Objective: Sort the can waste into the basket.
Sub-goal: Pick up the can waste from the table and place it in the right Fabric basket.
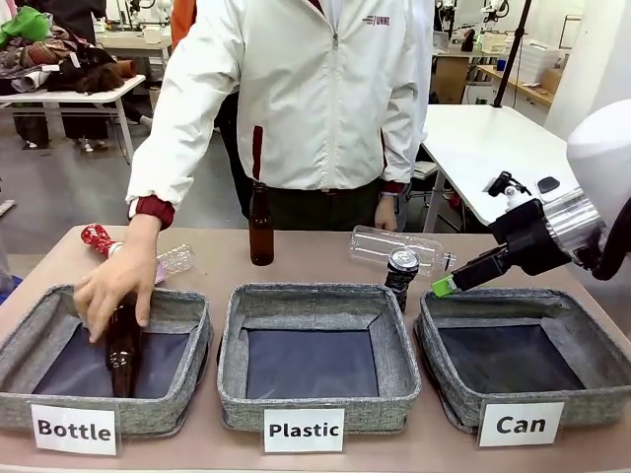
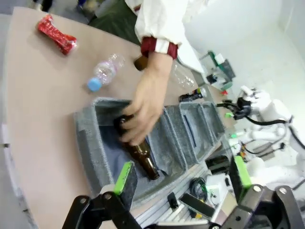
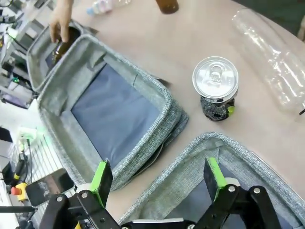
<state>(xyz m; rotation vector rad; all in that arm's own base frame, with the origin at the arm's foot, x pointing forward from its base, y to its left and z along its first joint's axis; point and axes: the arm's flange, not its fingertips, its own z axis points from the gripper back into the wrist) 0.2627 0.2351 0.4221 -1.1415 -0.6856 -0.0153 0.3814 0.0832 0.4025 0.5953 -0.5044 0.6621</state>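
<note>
As left gripper (image 2: 182,172) & right gripper (image 3: 157,171) gape, cyl. black can (image 3: 215,82) stands nr woven grey basket (image 1: 515,300).

Black can (image 1: 401,276), red can (image 1: 97,238), grey basket (image 1: 592,404)

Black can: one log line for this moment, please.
left gripper open | right gripper open, short of black can | black can upright on table, outside Can basket

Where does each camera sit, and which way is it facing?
Front view: between the arms, facing the person across the table; right gripper at right.
Left wrist view: beside the "Bottle" basket, looking slantwise across it and along the row of baskets; left gripper open at bottom.
Right wrist view: over the "Can" basket, looking down at the black can; fingers open.
Shared: both wrist views show the person's hand on the brown bottle.
</note>
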